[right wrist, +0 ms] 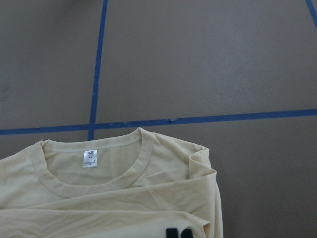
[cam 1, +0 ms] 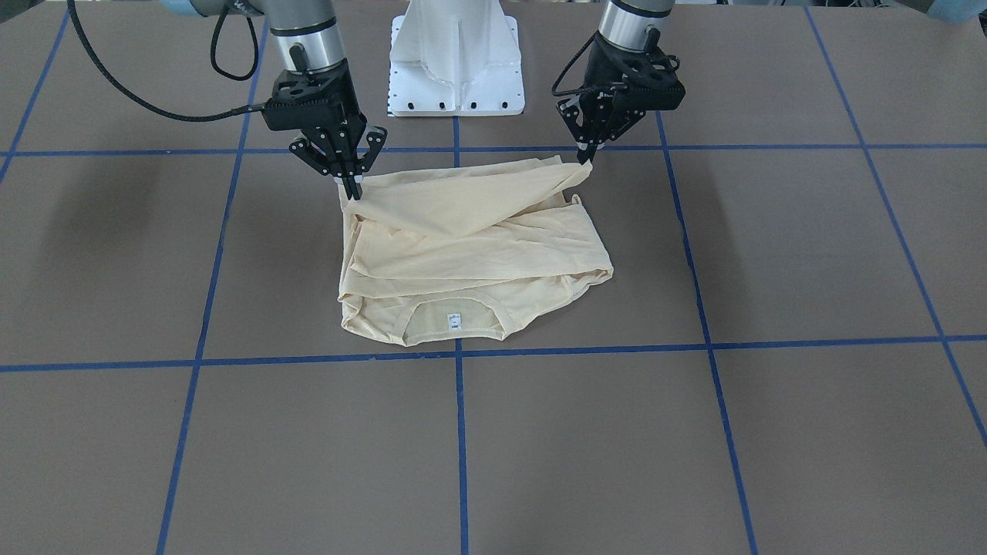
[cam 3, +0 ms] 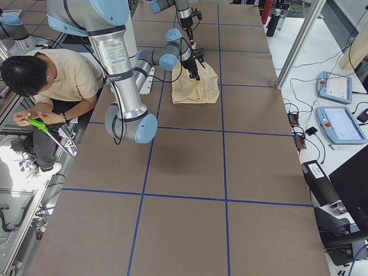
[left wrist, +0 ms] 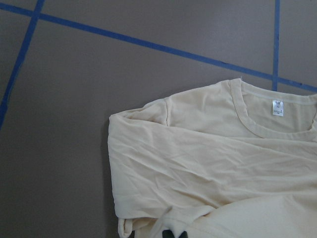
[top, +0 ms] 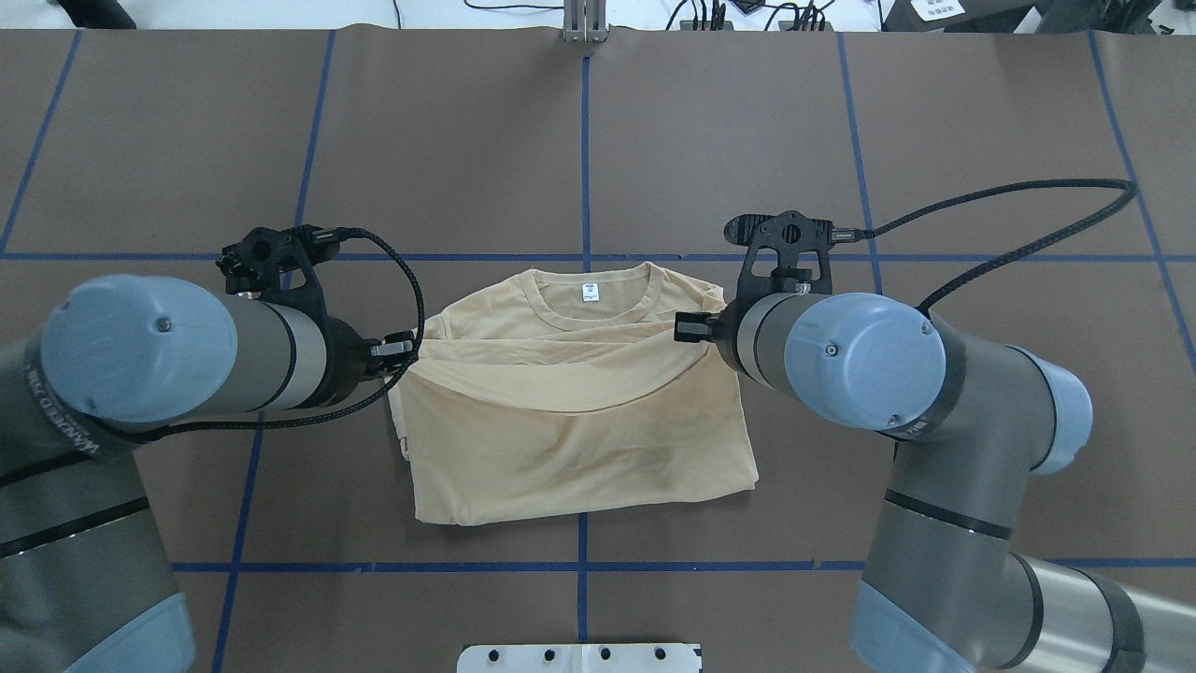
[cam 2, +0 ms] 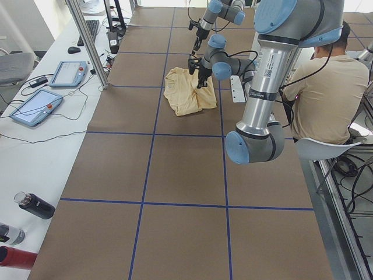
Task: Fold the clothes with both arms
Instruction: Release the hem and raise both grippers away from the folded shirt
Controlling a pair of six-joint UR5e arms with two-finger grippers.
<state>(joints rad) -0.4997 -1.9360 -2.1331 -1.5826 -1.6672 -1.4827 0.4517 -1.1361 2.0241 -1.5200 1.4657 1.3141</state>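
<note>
Two arms share one pale cream T-shirt [cam 1: 478, 254] at the middle of the brown table [cam 1: 771, 432], partway through a fold. The left gripper [cam 1: 584, 156] and the right gripper [cam 1: 353, 187] each have their fingers pinched together on a corner of the shirt's lifted edge. The cloth hangs between them as a shallow, sagging band above the rest of the garment.

That held edge runs across the table, roughly parallel to the collar [top: 584, 323]. The collar, with its small white neck label [cam 1: 454, 320], lies flat on the side away from the white pedestal base [cam 1: 456, 62]. The coming move appears to turn on that line: both grippers would need to carry the edge straight away from the base, in step, towards the collar. Each arm is nearer its own corner, and neither crosses the other.

Between the raised edge and the collar lie only the shirt's own folded layers. The wrist views show wrinkled cloth near the shoulders, which could bunch if the edge lands unevenly.

Blue tape lines [cam 1: 586, 351] grid the table. In the side views a seated person [cam 2: 323, 87] is at the robot's side of the table. Control tablets [cam 2: 35, 108] and a dark bottle [cam 2: 34, 205] rest on a white bench alongside.
</note>
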